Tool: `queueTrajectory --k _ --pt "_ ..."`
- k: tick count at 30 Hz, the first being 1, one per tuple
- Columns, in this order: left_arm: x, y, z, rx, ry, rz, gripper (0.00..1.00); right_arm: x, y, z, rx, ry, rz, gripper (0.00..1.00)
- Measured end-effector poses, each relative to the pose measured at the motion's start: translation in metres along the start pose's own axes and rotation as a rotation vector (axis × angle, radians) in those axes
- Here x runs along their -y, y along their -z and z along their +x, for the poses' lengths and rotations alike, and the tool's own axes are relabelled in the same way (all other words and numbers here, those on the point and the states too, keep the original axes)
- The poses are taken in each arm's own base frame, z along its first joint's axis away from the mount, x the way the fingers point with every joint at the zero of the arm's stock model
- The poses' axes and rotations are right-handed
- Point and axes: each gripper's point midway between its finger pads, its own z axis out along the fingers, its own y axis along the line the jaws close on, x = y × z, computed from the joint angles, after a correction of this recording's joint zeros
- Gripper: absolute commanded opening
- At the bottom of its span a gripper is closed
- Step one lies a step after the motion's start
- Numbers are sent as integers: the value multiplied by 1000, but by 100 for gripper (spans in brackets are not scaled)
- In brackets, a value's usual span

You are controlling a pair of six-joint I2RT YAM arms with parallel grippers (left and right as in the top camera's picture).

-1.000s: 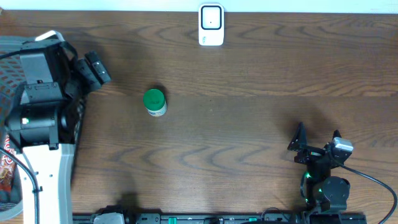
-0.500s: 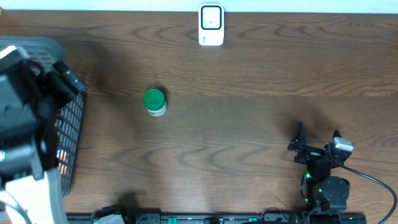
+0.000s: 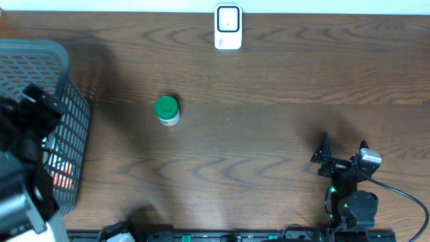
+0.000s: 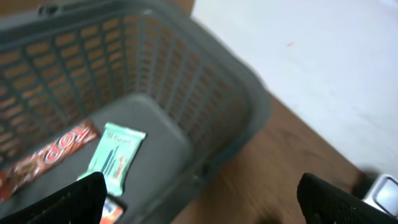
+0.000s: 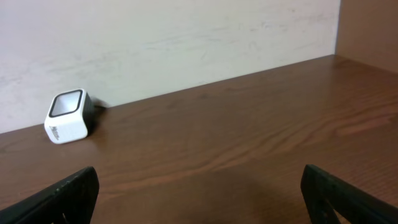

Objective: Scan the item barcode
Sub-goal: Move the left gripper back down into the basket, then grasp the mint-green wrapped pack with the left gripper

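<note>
A white barcode scanner (image 3: pixel 228 27) stands at the table's far edge and also shows at the left of the right wrist view (image 5: pixel 67 116). A small white bottle with a green lid (image 3: pixel 166 109) stands upright on the wood left of centre. My left gripper (image 4: pixel 208 202) hovers open over a grey mesh basket (image 4: pixel 186 68); in the overhead view this gripper (image 3: pixel 41 102) is above the basket (image 3: pixel 40 57). Inside lie a red candy bar (image 4: pixel 46 155) and a mint green packet (image 4: pixel 115 155). My right gripper (image 3: pixel 344 142) rests open and holds nothing at the front right.
An orange-edged packet (image 4: pixel 111 211) lies half hidden behind my left finger. A pale wall (image 5: pixel 155 37) runs behind the table's far edge. Cables and the arm base (image 3: pixel 353 208) sit at the front right edge.
My left arm has swung left and toward the front, uncovering the grey basket. The bottle, the scanner and the right arm have not moved.
</note>
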Motion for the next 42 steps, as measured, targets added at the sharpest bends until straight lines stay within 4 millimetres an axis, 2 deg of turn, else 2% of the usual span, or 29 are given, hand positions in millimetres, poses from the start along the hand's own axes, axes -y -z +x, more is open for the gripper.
queueTrajectory --k 6,16,28,33,36,42 --pt "-21 -37 9 -95 88 -102 98 0 0 0 0 0 0 99" --pt "-58 -59 8 -127 217 -219 98 0 0 0 0 0 0 99" --pt "-61 -63 6 -125 236 -223 98 0 0 0 0 0 0 99" --pt "-69 -80 12 -168 238 -255 98 0 0 0 0 0 0 99" --pt "-85 -99 19 -214 260 -305 98 0 0 0 0 0 0 99" --pt "-136 -143 43 -339 334 -434 98 0 0 0 0 0 0 99"
